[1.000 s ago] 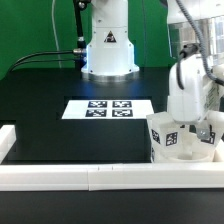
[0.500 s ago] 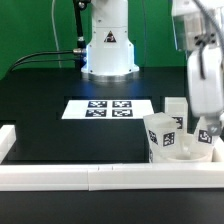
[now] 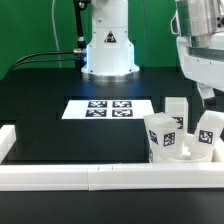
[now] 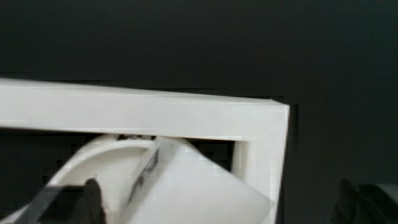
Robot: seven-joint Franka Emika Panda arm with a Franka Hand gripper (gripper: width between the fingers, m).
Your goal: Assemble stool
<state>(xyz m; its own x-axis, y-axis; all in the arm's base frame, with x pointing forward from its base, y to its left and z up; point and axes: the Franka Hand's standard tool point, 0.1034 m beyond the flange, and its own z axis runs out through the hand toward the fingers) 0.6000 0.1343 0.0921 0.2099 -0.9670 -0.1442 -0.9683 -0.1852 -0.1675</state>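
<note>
In the exterior view the stool (image 3: 182, 135) sits upside down in the corner of the white rail frame (image 3: 100, 176), at the exterior view's right end of the frame's front rail and touching it. Its round seat (image 3: 178, 157) lies lowest, and three stubby legs stand up from it: one tagged leg (image 3: 161, 132) on the side toward the marker board (image 3: 108, 108), a tagged leg (image 3: 176, 108) behind it, and another tagged leg (image 3: 209, 130) on the side farthest from the board. The marker board lies flat on the black table (image 3: 40, 110), well apart from the stool and nearer the arm's white base (image 3: 108, 45). The arm's wrist (image 3: 200, 45) hangs above the stool, clear of it; only a dark tip of the gripper (image 3: 205, 93) shows at the picture's edge above the far tagged leg, touching nothing, and how wide the fingers stand cannot be told here. In the wrist view the frame's corner (image 4: 214, 110) crosses the picture against the black table, with the curved rim of the seat (image 4: 111, 160) and a pale leg (image 4: 196, 180) just inside that corner. Two dark blurred fingertips (image 4: 63, 200) sit at opposite sides of the picture's edge, set wide apart with nothing between them, so the gripper is mostly open and holds nothing.
</note>
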